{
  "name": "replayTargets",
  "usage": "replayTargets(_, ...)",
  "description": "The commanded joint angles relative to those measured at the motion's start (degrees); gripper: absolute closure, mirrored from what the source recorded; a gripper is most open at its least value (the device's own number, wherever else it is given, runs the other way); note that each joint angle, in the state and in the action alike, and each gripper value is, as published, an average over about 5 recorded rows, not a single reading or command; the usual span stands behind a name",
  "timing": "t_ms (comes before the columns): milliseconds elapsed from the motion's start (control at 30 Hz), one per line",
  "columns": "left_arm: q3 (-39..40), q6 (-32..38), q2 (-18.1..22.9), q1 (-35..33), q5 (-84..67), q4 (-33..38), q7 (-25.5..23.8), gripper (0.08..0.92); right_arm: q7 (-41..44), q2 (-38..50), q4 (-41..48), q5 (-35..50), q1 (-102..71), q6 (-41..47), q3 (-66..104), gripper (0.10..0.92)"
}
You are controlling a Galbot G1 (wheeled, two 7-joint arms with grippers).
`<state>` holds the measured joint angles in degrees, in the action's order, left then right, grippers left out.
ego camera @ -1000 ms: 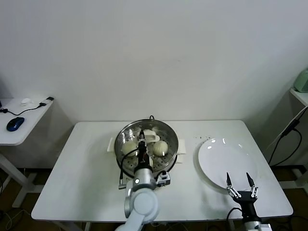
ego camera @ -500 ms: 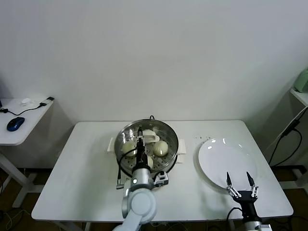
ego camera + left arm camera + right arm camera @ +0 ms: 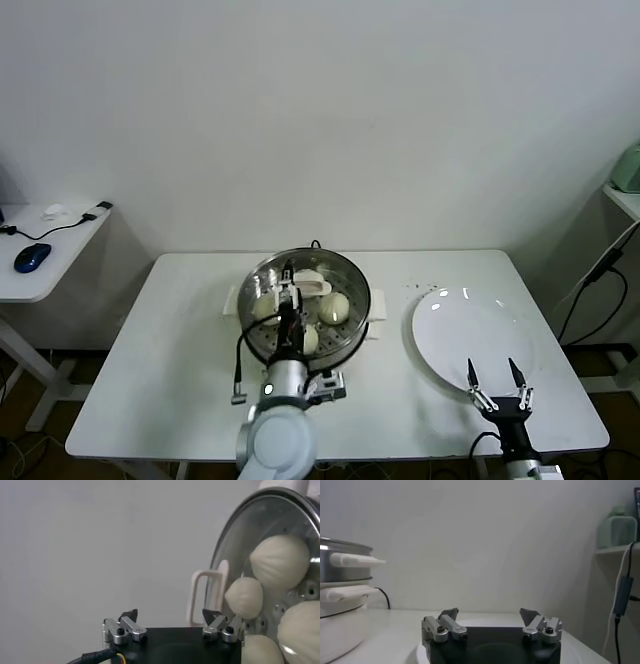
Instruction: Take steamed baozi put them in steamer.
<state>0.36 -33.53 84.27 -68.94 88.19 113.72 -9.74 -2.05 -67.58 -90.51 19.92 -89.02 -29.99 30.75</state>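
Sitting down inside the steamer (image 3: pixel 305 305), the steamed baozi (image 3: pixel 280 561) look as though they have all arrived: the left wrist view shows four pale domes on the perforated tray, close together, some touching. From the head view I can pick out only about three of them, the rest being hidden behind the arm. The steamer stands near the middle of the white table (image 3: pixel 160 370), on its white base with side handles.

Hanging over the near side of the pot, the left gripper (image 3: pixel 287 290) has its fingers spread wide and nothing between them; one fingertip sits just beside the glass lid's handle without closing on it. Off to the right, the white plate (image 3: pixel 500 330) lies bare, with no bun on it. Parked at the table's near right edge, just in front of that plate, the right gripper (image 3: pixel 495 385) has its fingers splayed open and empty too.

By my reckoning the loading is finished or nearly so: nothing remains outside the pot to fetch, and only drawing the left arm clear seems left.
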Motion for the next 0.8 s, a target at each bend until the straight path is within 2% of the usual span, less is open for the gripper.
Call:
replayTargets(33, 0.95, -1.22, -0.14, 0.59, 0.13, 1.17, -1.85, 0.187, -1.54, 1.82, -0.58, 2.34, -1.42, 0.56, -1.47, 0.203)
replayTargets(233, -1.59, 4.16, -2.02, -3.79, -11.20, 6.30, 4.95, 0.177, -3.33, 3.29, -0.93, 0.77, -2.23, 1.55, -1.96, 0.203)
replayTargets(400, -10.35, 12.23, -2.90, -8.04, -31.89, 9.67, 13.53, 0.177, -3.34, 3.12, -1.59, -0.06, -2.33, 1.38, -1.42, 0.203)
replayTargets(467, -15.13, 16.91, -3.12, -9.50, -41.37, 10.73, 15.53, 0.177, -3.35, 3.15, -1.73, -0.23, -2.38, 1.26, -1.28, 0.203)
replayTargets(567, -24.66, 24.90, -2.85, -11.70, -57.77, 11.81, 16.26, 0.177, -3.38, 3.19, -1.61, -0.27, -2.34, 1.32, -1.16, 0.203)
replayTargets(667, -35.13, 31.95, -2.82, -13.61, -75.28, 11.20, 14.55, 0.177, -3.45, 3.16, -1.46, -0.24, -2.20, 1.86, -1.23, 0.203)
replayTargets(800, -46.36, 36.31, -5.83, -16.70, -95.80, 5.99, 12.15, 0.177, -3.50, 3.18, -1.49, -0.13, -2.05, 3.27, -1.57, 0.203)
